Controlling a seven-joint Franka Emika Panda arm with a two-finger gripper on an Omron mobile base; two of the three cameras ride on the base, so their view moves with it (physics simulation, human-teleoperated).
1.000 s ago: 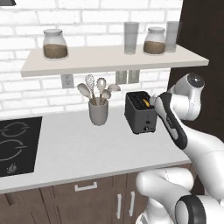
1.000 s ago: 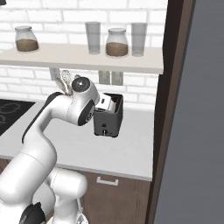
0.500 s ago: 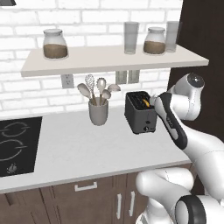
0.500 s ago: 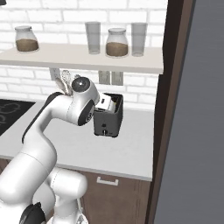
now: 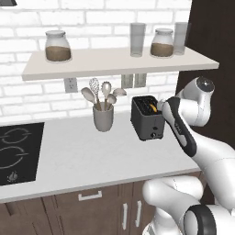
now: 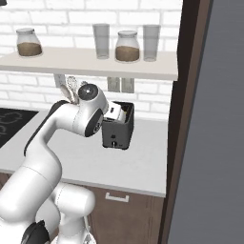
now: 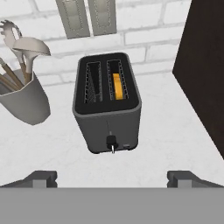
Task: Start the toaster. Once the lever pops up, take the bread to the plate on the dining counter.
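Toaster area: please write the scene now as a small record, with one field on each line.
toaster: black, two slots, standing on the white worktop, near the brick wall
bread: orange-yellow slice, sitting low in the right slot as the hand view shows it; the other slot looks empty
lever: low on the toaster's front; whether it is pressed cannot be told
gripper: jaws open, apart from the toaster and in front of it, holding nothing
utensil cup: grey, with spoons, beside the toaster
shelf: two jars and two glasses above
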